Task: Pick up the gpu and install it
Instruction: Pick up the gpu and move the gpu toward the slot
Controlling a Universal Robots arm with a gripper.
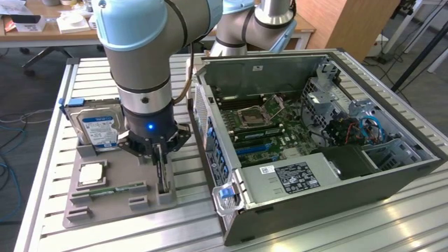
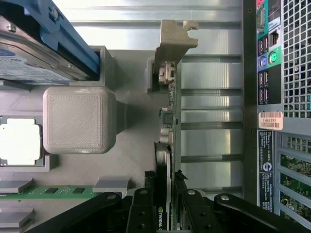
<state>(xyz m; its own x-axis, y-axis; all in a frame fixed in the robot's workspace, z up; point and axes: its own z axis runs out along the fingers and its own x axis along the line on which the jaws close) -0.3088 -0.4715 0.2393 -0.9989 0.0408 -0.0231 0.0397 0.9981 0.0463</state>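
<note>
Reading the exterior view as a clock face, the grey-and-blue robot arm (image 1: 140, 52) reaches down from twelve o'clock to a grey moulded fixture tray (image 1: 115, 207) lying at about eight o'clock on the slatted aluminium table (image 1: 91, 73). The black gripper (image 1: 159, 157) sits low over the tray, right on top of the gpu (image 1: 163, 181), a flat green circuit card with a black cooler shroud.

The gpu stands on its long edge in a slot at the tray's three o'clock side, the side nearest the case. In the wrist view its silver metal end bracket (image 2: 173, 41) rises from the tray's holder block, and the gripper straddles the opposite end of the card. It is clamped on the card.

At ten o'clock from the gpu, a boxy hard drive with a blue-white label (image 1: 98, 130) leans upright in its own cradle. A square silver processor chip (image 1: 91, 173) lies flat at nine o'clock from the gpu. A thin green memory stick (image 1: 105, 190) rests at eight o'clock.

The open dark-grey computer case (image 1: 392, 178) lies on its side at four o'clock, just beside the tray, with its green motherboard (image 1: 273, 131) exposed.
</note>
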